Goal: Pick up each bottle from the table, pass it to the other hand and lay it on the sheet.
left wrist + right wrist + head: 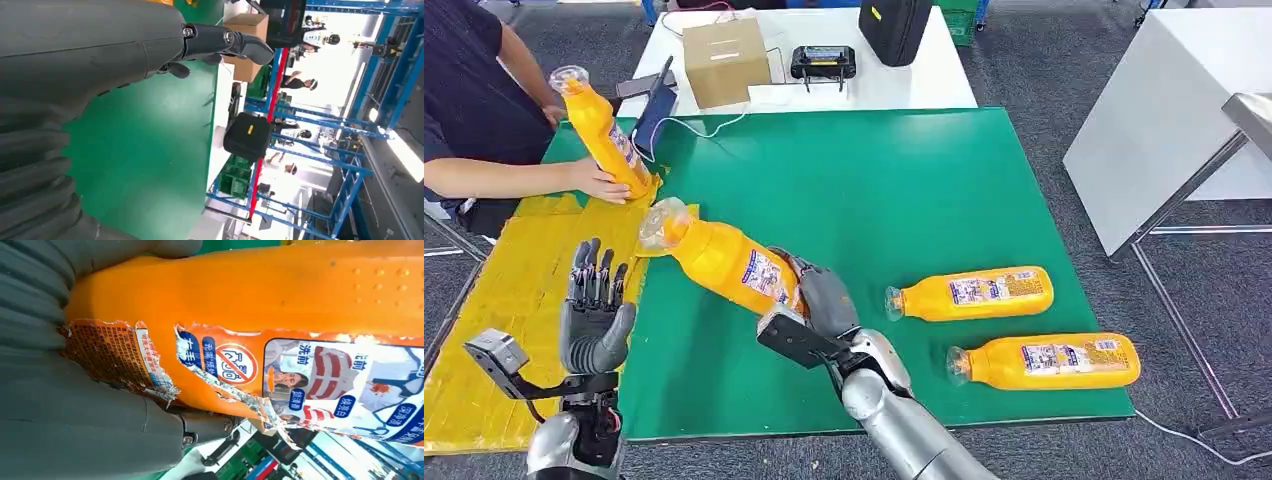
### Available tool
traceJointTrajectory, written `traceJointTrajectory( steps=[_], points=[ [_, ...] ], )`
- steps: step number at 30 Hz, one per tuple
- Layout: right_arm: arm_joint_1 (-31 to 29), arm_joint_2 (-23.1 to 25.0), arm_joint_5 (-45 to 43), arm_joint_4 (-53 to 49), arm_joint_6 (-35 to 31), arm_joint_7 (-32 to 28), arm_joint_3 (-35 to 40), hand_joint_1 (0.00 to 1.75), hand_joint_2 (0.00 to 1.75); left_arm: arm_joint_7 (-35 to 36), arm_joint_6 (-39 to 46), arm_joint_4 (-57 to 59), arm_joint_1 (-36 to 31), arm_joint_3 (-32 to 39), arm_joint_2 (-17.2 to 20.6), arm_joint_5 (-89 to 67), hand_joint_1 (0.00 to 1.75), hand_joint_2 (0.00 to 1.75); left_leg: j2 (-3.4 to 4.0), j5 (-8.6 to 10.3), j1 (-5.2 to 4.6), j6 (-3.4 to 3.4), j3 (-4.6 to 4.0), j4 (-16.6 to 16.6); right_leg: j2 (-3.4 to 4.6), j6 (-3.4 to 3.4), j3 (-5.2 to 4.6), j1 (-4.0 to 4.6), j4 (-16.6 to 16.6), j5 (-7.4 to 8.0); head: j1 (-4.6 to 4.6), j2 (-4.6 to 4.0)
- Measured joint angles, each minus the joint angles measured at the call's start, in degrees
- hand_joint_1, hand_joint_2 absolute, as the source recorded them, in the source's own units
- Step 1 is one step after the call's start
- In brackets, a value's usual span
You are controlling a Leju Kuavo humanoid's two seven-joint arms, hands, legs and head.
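My right hand [822,300] grips an orange bottle [724,258] by its lower body and holds it tilted above the green mat, its clear cap toward the yellow sheet [504,290]. Up close the bottle [280,315] has a torn label. My left hand [594,310] is raised over the sheet's edge with its fingers [225,40] apart, holding nothing, a short way from the bottle's cap. Two more orange bottles lie on the mat: one [972,293] in the middle right, one [1046,361] nearer the front edge. A person's hand holds another bottle [604,135] on the sheet's far end.
The person sits at the far left, arm stretched over the sheet. Behind the green mat [874,190] a white table carries a cardboard box [725,60], a black device [823,62] and a black case [894,28]. A white table [1164,110] stands at the right.
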Motion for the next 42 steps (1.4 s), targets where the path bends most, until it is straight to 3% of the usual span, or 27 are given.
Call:
traceJointTrajectory(
  steps=[14, 29, 40, 41, 42],
  points=[
    [-0.56, 2.73, -1.55, -0.74, 6.58, 1.95, 5.64, 1.75, 1.75, -4.33, -3.24, -10.1, 5.85, -13.25, -1.57, -6.29, 0.0, 1.75, -0.03, -0.01, 0.0, 0.0, -0.09, 0.0, 0.0, 0.0, -0.05, 0.0, -0.01, 0.0, 0.0, 0.0],
    [-1.65, 3.78, -1.16, 0.13, 8.46, 2.6, 12.0, 1.75, 1.75, -7.74, -7.37, -13.81, 8.84, -14.64, 0.18, -5.01, 0.0, 1.75, -0.06, -0.01, 0.0, 0.0, -0.09, -0.01, -0.01, -0.01, -0.04, 0.0, -0.01, -0.01, 0.02, 0.0],
    [-3.54, 3.24, 2.71, 1.57, 11.56, 3.15, 24.48, 1.75, 1.75, -10.14, 8.61, -14.45, 11.11, -12.05, 2.14, -26.99, 0.0, 1.75, 0.0, -0.01, 0.03, -0.02, -0.12, -0.01, 0.01, -0.03, -0.15, 0.04, -0.01, -0.03, -0.02, 0.0],
    [-3.94, 2.99, 2.71, 1.79, 11.69, 3.15, 25.09, 1.75, 1.75, -10.14, 9.34, -14.23, 11.24, -11.76, 2.32, -28.18, 1.75, 1.75, 0.0, -0.01, 0.03, -0.02, -0.12, -0.01, 0.0, -0.03, -0.14, 0.03, 0.0, -0.03, 0.0, 0.0],
    [-4.27, 2.78, 2.71, 2.08, 11.87, 3.15, 25.81, 1.75, 1.75, -10.14, 10.07, -13.95, 11.48, -11.43, 2.49, -29.48, 1.75, 1.75, -0.01, -0.01, 0.03, -0.01, -0.12, -0.01, 0.01, -0.03, -0.14, 0.03, -0.01, -0.03, 0.04, 0.0]
  ],
)
